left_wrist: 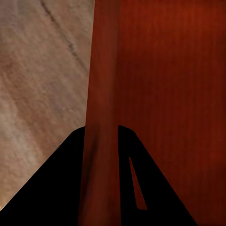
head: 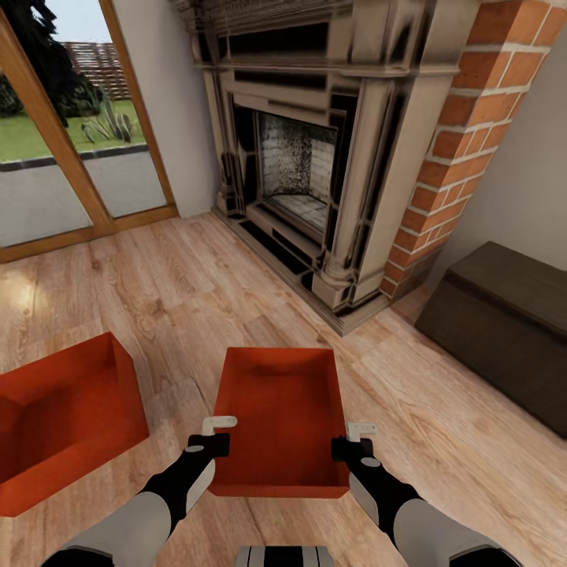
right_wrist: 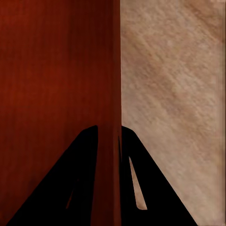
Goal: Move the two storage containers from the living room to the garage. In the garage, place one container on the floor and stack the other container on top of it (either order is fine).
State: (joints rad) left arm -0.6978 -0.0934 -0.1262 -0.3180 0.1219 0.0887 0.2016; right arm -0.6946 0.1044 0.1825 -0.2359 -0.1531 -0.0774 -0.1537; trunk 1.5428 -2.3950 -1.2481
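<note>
- Left pincer (head: pixel 211 435) clamps the left wall of the storage container (head: pixel 282 417); right pincer (head: pixel 352 441) clamps its right wall.
- Second storage container (head: pixel 63 409) sits left of the left pincer, apart.
- Open wood floor (head: pixel 181 291) ahead; fireplace (head: pixel 315 157) beyond.

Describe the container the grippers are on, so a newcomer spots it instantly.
Start at the brick fireplace and come down the wood floor. The centre orange-red container has a gripper straddling each side wall, left and right. Its twin, further left, is untouched.

Head camera looks down over the container (head: pixel 283 417); both wrist cameras look close along its opposite side walls
</note>
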